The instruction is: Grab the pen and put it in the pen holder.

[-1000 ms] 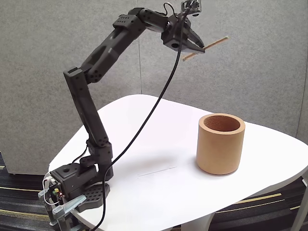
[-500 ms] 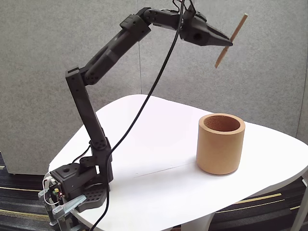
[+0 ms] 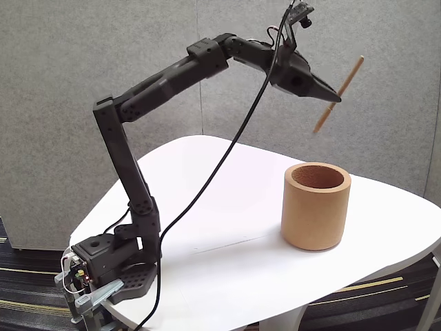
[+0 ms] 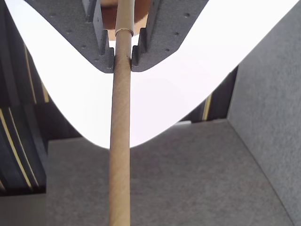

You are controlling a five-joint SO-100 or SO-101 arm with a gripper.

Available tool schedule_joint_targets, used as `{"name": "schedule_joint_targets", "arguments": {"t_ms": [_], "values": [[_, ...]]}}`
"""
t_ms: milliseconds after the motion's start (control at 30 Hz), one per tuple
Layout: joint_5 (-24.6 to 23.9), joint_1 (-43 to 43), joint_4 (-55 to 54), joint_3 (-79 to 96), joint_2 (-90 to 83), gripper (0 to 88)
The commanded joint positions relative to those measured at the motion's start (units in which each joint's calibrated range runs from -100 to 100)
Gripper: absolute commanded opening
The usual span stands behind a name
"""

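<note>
The pen [image 3: 341, 91] is a thin light-brown stick held steeply tilted in the air, high above the table. My gripper [image 3: 333, 97] is shut on the pen near its middle, up and slightly right of the pen holder [image 3: 315, 205]. The pen holder is a tan, thick-walled cup standing upright on the white table [image 3: 227, 227] at the right. In the wrist view the pen [image 4: 120, 136] runs down the middle of the picture, pinched between the dark fingertips [image 4: 109, 59], and a bit of the tan pen holder [image 4: 109, 14] shows between the fingers at the top.
The arm's base [image 3: 103, 265] is clamped at the table's front left corner, and a black cable [image 3: 207, 179] hangs from the wrist down to it. Grey partition walls [image 3: 69, 103] stand behind the table. Below the table's edge lies black carpet [image 4: 188, 179] with yellow stripes.
The gripper has swung right and come down with the pen, which turned from nearly level to steeply tilted. It now hangs closer above the pen holder.
</note>
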Motion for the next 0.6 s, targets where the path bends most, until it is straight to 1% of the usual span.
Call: {"name": "schedule_joint_targets", "arguments": {"t_ms": [0, 133, 267, 433, 567], "values": [[0.3, 0.1, -8.9, 7.3, -2.3, 0.4], [0.3, 0.0, -18.9, 16.6, -2.3, 0.4], [0.3, -0.3, -22.5, 21.8, -2.3, 0.4], [2.4, -0.3, -28.6, 30.9, -3.9, 0.4], [4.2, -0.6, -36.4, 43.7, -8.8, 0.4]]}}
